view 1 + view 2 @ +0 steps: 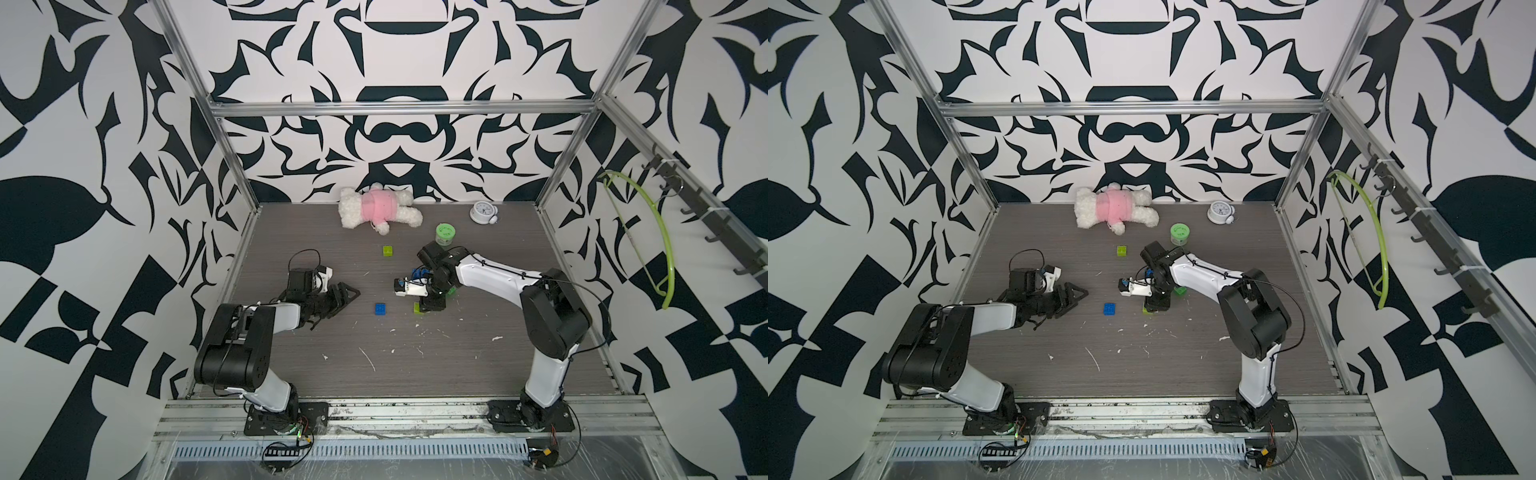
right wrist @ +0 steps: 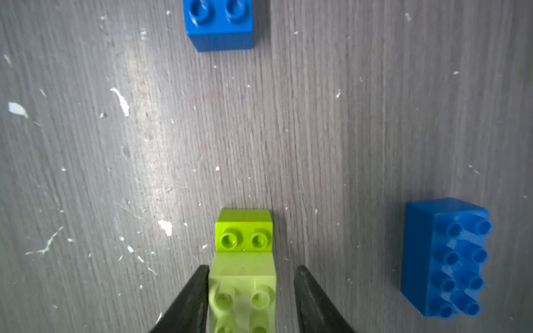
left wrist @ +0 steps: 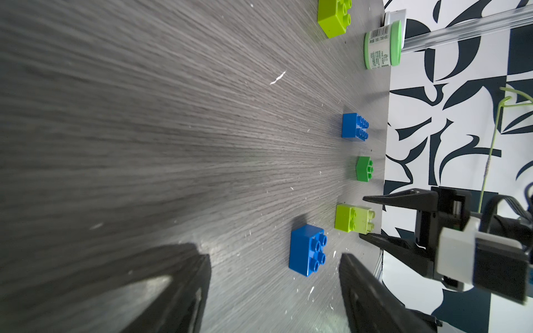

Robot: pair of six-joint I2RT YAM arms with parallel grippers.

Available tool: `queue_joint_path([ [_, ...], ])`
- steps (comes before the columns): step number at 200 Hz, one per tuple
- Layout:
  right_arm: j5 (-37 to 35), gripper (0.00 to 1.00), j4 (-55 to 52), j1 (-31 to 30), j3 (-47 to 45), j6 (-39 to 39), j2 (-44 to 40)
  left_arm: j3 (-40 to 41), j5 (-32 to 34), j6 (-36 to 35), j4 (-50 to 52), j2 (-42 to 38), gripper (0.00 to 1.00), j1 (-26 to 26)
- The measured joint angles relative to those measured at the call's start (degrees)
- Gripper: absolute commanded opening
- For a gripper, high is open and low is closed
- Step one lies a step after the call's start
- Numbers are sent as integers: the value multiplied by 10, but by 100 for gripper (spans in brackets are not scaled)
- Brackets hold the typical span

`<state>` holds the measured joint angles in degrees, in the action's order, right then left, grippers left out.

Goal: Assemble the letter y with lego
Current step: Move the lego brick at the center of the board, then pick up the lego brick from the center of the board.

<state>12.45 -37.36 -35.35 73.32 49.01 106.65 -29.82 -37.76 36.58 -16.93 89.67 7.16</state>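
Status: your right fingers (image 2: 190,305) stand parted around yellow brick (image 2: 242,297), which sits on lime brick (image 2: 243,227) on bench (image 2: 86,158); left fingers (image 3: 369,299) spread, empty, near small blue (image 3: 307,249); wide blue (image 2: 444,259) lies apart

Black-and-white patterned walls (image 1: 83,124) enclose a scuffed grey wood-grain table (image 1: 415,365) — aluminium frame (image 1: 399,108) overhead, a hook rail (image 1: 706,208) along one side.

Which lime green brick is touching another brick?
The lime brick by the right gripper, touching the pale yellow brick; the other lime brick lies alone.
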Motion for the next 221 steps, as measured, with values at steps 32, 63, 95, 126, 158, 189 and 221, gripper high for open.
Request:
queue_joint_path([
  [32, 2, 50, 3, -1, 0, 0, 12, 0, 0, 0, 0, 0, 75, 0],
  [63, 3, 47, 9, -3, 0, 0, 21, 0, -1, 0, -4, 4, 71, 5],
  [95, 4, 42, 14, -4, 0, -1, 22, 0, -7, -2, -21, 16, 68, 16],
  [126, 3, 35, 16, -4, 0, -2, 22, 5, -10, -2, -39, 20, 67, 29],
  [158, 4, 32, 16, -4, 0, -2, 22, 5, -14, -1, -61, 34, 63, 38],
  [189, 4, 31, 12, -9, 7, -5, 22, 18, -23, 3, -103, 48, 53, 48],
  [221, 3, 30, 4, -34, 46, -7, 22, 23, -37, 9, -148, 75, 47, 61],
])
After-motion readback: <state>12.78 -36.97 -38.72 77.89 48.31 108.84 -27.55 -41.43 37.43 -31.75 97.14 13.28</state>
